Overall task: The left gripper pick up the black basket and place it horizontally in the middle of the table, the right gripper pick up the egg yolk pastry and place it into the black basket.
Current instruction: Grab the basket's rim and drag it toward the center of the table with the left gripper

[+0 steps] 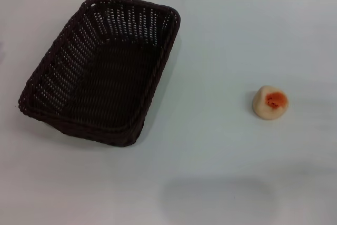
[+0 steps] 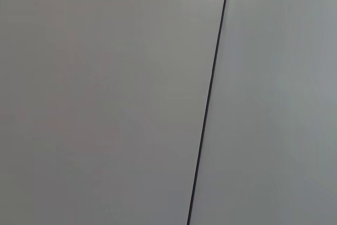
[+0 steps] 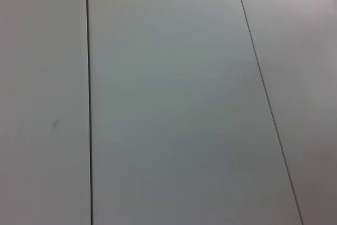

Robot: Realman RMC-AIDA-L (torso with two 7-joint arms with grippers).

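On the white desk (image 1: 210, 172) we see an empty black basket (image 1: 102, 69), angled. The pastry (image 1: 270, 102) sits well apart to its right. Neither end effector is visible, so we cannot tell their state. The loose round pastry could roll if nudged.

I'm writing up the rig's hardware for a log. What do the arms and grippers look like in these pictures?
Neither arm nor gripper appears in any view, so their look cannot be told. The head view shows only the black basket, the egg yolk pastry and the white table; both wrist views show plain pale panels.
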